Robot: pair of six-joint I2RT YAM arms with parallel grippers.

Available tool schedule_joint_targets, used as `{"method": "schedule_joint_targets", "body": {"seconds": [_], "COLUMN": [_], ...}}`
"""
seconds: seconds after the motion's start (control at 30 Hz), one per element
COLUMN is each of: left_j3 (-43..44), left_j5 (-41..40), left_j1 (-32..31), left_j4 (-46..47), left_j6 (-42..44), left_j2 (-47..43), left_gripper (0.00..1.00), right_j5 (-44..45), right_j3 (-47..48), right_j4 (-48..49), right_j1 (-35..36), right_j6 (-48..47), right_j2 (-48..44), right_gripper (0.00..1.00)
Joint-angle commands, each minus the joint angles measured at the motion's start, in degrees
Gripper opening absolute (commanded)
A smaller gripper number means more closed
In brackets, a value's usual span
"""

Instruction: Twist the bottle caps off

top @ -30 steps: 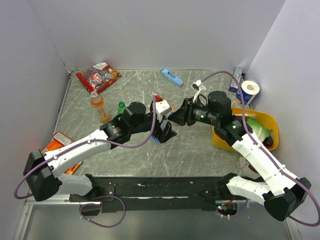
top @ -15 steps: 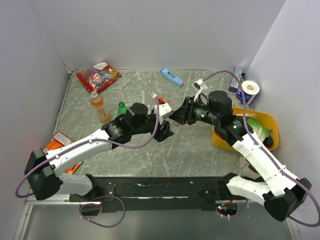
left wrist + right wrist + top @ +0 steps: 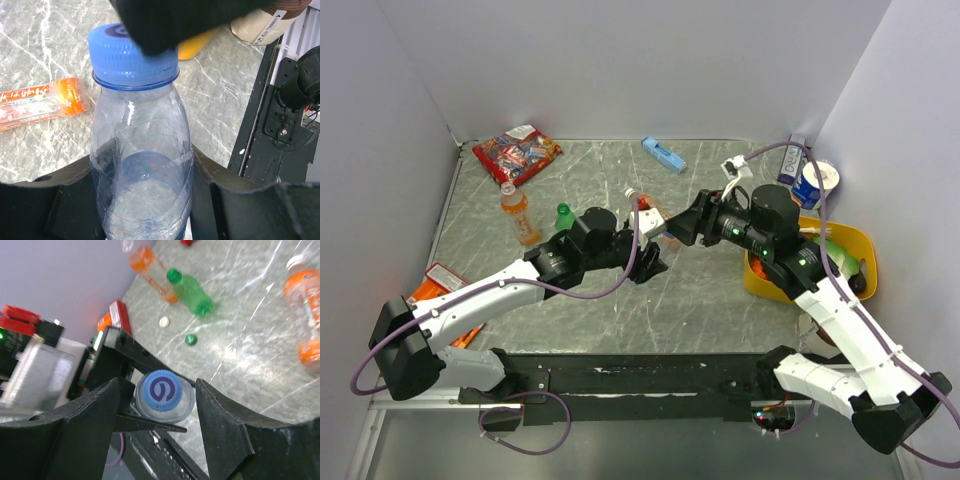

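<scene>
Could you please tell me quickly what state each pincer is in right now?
Left pincer: closed on the clear bottle.
Right pincer: open, straddling the blue cap, with a gap on each side.

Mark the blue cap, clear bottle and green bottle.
blue cap point(image 3: 160, 390), right wrist view, centre of its top face.
clear bottle point(image 3: 142, 147), left wrist view, shoulder below the cap ring.
green bottle point(image 3: 192, 291), right wrist view, middle of its body.
</scene>
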Motion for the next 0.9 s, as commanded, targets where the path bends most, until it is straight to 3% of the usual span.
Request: {"method": "schedule_joint_targets", "body": {"seconds": [0.0,0.67,0.8,0.87], "left_j3": [0.1,0.3,0.4,0.5], "left_j5": [0.1,-2.3,-2.4,-2.5], "left_j1": [-0.7,-0.7,-0.7,-0.7], "left_j4": [1.6,1.7,1.7,1.6], "left_j6": [-0.4,-1.4,-1.4,-1.4], "left_j2": [-0.1,0.5,0.6,0.6], "left_gripper": [0.50,0.50,0.50,0.50], "right_j5": [4.2,-0.3,-1.2,-1.5], "right_j3": [0.4,-3.4,-2.8,-3.1], "right_j4": [2.3,6.6,6.2,6.5], "right_j1": [-0.3,0.6,0.6,0.8], "right_j6": [0.6,3.8,3.5,3.4], "right_j2": [-1.0,-0.2,0.6,0.7], "right_gripper": [0.69,0.59,0.48,0.37]}}
